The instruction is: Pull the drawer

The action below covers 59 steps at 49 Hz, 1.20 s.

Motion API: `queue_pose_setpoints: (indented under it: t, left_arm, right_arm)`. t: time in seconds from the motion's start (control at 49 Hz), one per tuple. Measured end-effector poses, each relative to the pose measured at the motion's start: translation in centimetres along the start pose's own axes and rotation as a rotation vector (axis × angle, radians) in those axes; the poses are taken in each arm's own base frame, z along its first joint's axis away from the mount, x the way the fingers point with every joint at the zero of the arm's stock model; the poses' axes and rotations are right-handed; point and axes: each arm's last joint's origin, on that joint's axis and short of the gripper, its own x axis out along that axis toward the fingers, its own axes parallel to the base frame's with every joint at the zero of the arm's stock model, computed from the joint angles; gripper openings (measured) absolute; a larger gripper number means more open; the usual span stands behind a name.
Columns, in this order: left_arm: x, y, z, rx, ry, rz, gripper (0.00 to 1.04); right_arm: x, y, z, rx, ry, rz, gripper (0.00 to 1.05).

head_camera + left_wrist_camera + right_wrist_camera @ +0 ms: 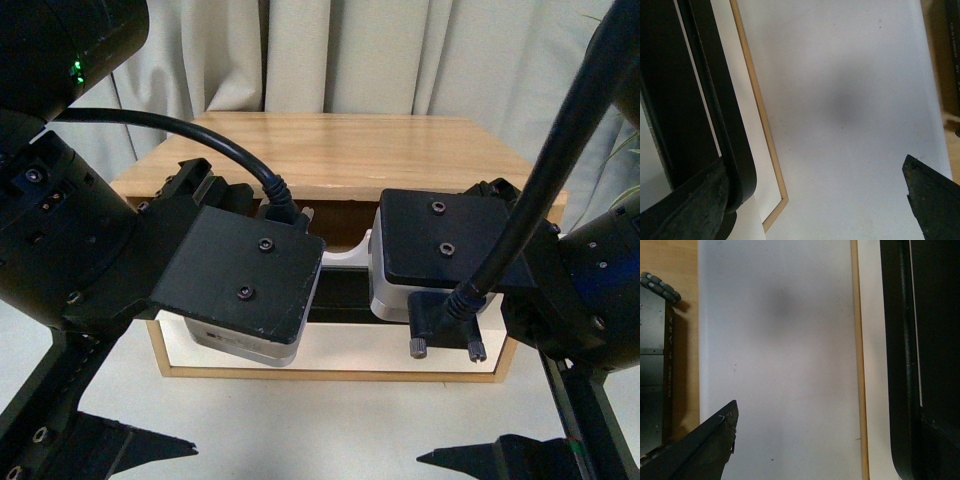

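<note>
Your left gripper (pixel 812 167) and right gripper (pixel 830 410), jaws spread wide, hook the handle (pixel 715 105) of the drawer (pixel 343 260) at twelve o'clock, ready to pull.

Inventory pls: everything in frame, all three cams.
cabinet: 1, light wood, centre of table
drawer: 1, white front with wood frame, low in cabinet
bar handle: 1, black, along drawer front
table: 1, white, under cabinet
curtain: beige, behind cabinet
wrist cameras: 2, silver, under black plates
cables: 2, black, one per arm
left gripper: 1, black, open, by handle
right gripper: 1, black, open, by handle
</note>
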Motion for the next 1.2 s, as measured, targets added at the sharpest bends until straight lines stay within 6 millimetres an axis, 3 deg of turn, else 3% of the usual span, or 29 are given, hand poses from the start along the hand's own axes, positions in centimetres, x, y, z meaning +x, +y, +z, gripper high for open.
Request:
queue_pose_setpoints:
  t: [0.347,0.592,1.0,1.143,1.204]
  left_arm:
    - [-1.1,-1.8,0.1,0.066,-0.015,-0.049,0.99]
    - [-1.0,-3.0,-0.4,0.028,-0.145,0.073,0.98]
    - [-6.1,-4.2,-2.4,-0.182,-0.385,0.606,0.98]
    - [-8.1,-5.4,-3.9,-0.424,-0.348,0.868,0.98]
    - [-9.1,-6.9,-4.1,-0.564,-0.358,0.952,0.98]
  right_arm:
    - [-0.9,2.0,0.8,-0.035,0.011,0.072,0.96]
    - [-1.4,3.1,-0.1,-0.01,-0.088,0.004,0.96]
    - [-7.0,4.7,-2.1,0.034,-0.342,-0.392,0.96]
    - [-9.1,5.9,-2.8,0.07,-0.401,-0.605,0.96]
    - [-9.9,6.9,-2.9,0.107,-0.422,-0.685,0.96]
